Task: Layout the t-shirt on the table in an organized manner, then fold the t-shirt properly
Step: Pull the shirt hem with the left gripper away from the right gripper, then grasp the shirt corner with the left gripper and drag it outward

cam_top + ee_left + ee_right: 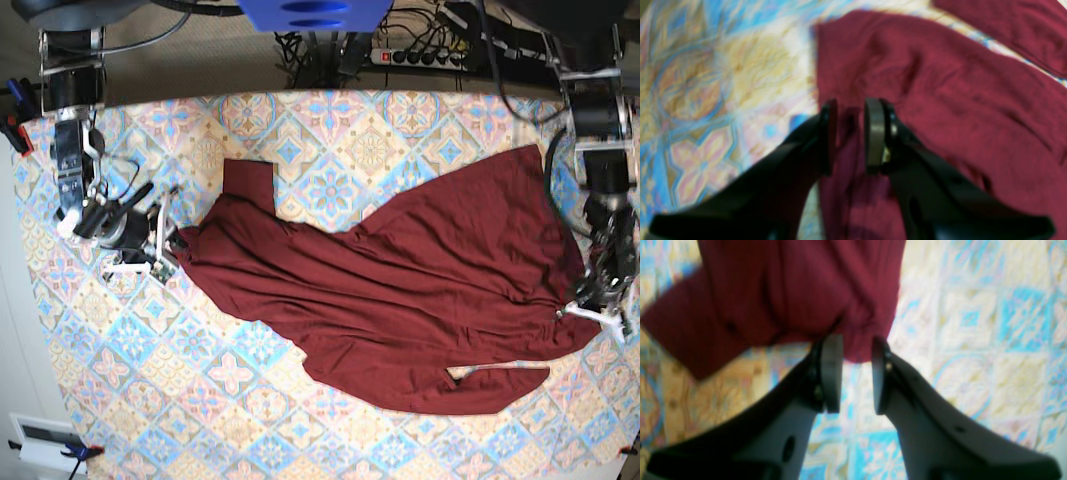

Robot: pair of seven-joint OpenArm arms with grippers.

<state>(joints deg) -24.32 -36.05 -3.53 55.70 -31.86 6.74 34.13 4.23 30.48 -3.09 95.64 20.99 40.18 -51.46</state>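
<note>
The dark maroon t-shirt (400,280) lies spread and wrinkled across the patterned table (330,140), one sleeve (248,185) pointing to the back left. My right gripper (168,243) is at the shirt's left edge. In the right wrist view its jaws (857,340) stand apart, with a bunched edge of the t-shirt (790,290) just reaching the fingertips and table cloth (973,340) showing in the gap. My left gripper (585,308) is at the shirt's right end. In the left wrist view it (851,103) hovers open over the fabric (940,100), beside bare table (723,83).
A power strip (430,55) and cable lie off the table's front left corner. Both arms reach out from the middle of the back. A second strip of shirt (500,378) lies near the front right. The table's front edge runs close below it.
</note>
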